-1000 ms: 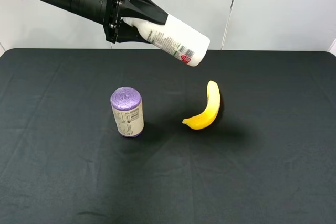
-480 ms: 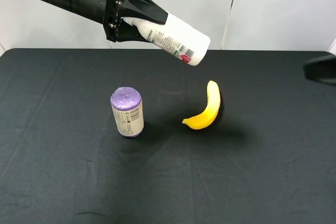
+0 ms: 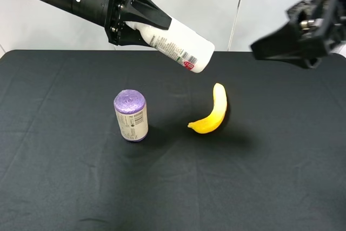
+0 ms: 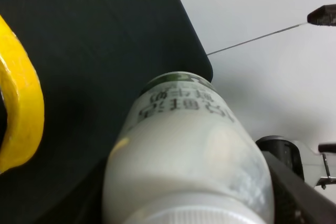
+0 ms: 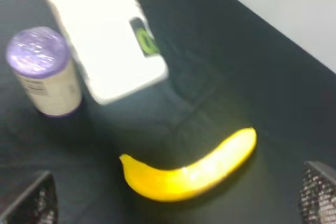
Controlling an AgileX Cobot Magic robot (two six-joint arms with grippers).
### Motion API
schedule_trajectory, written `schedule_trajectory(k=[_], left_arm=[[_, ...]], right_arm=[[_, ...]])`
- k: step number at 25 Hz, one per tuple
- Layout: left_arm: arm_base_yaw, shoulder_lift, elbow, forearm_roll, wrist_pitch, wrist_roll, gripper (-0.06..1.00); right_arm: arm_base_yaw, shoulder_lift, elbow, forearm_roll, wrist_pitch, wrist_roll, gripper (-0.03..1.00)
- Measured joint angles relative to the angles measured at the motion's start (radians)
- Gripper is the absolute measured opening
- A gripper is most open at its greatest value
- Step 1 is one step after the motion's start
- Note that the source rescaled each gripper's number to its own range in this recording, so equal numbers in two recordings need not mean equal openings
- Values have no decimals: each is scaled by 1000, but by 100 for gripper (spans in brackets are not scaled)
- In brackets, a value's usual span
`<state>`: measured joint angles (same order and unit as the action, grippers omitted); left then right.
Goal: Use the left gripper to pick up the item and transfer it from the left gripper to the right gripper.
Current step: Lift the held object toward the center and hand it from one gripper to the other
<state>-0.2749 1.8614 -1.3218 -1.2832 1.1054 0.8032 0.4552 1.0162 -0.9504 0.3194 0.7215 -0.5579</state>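
Note:
My left gripper (image 3: 155, 30) is shut on the cap end of the white bottle (image 3: 183, 46) and holds it tilted in the air above the back of the table. The bottle's base points right and down. It fills the lower middle of the left wrist view (image 4: 189, 166), and a dark finger (image 4: 302, 195) shows on each side of it. My right gripper (image 3: 270, 47) hangs in the air to the right of the bottle, apart from it and empty. In the right wrist view its fingertips (image 5: 31, 203) stand wide apart, and the bottle (image 5: 100, 40) shows as a white blur.
A purple-topped can (image 3: 131, 116) stands upright on the black table (image 3: 65, 187), left of centre. A yellow banana (image 3: 212, 113) lies right of it, below the bottle's base. Both show in the right wrist view: can (image 5: 42, 72), banana (image 5: 194, 169).
My right gripper has come in from the right edge and moved up and left toward the bottle. The left gripper and bottle have barely moved.

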Motion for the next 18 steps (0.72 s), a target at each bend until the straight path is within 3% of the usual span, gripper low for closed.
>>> schedule_trajectory(k=[6, 18], left_arm=[[0, 0, 0, 0, 0, 0, 0], [0, 0, 0, 0, 1, 0, 0]], right_arm=[[106, 110, -79, 0, -18, -28, 100], [222, 306, -162, -35, -88, -43, 100]])
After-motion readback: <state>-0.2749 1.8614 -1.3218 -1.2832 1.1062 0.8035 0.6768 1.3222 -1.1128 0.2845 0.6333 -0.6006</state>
